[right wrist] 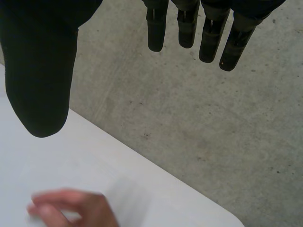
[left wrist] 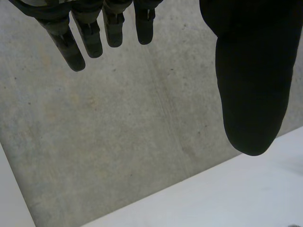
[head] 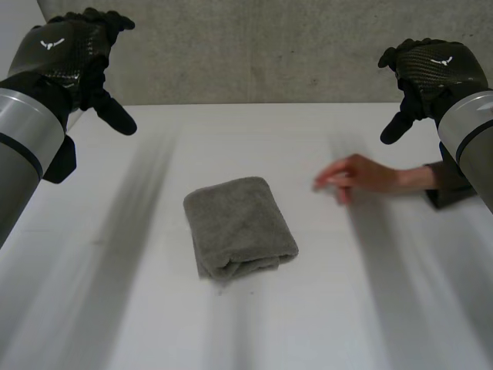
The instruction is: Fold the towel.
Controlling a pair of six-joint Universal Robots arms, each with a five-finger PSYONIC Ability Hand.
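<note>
A grey towel (head: pixel 239 227), folded into a thick bundle, lies in the middle of the white table (head: pixel 115 308). My left hand (head: pixel 73 54) hangs high over the table's far left, well away from the towel, fingers (left wrist: pixel 75 42) straight and thumb (left wrist: pixel 251 85) spread, holding nothing. My right hand (head: pixel 427 73) hovers high at the far right, fingers (right wrist: pixel 208 38) straight and thumb (right wrist: pixel 42 80) apart, also empty.
A person's hand (head: pixel 350 176) and forearm reach in over the table from the right, a short way right of the towel; that hand (right wrist: pixel 75 208) also lies below my right hand. A grey concrete wall (head: pixel 269 46) rises behind the table's far edge.
</note>
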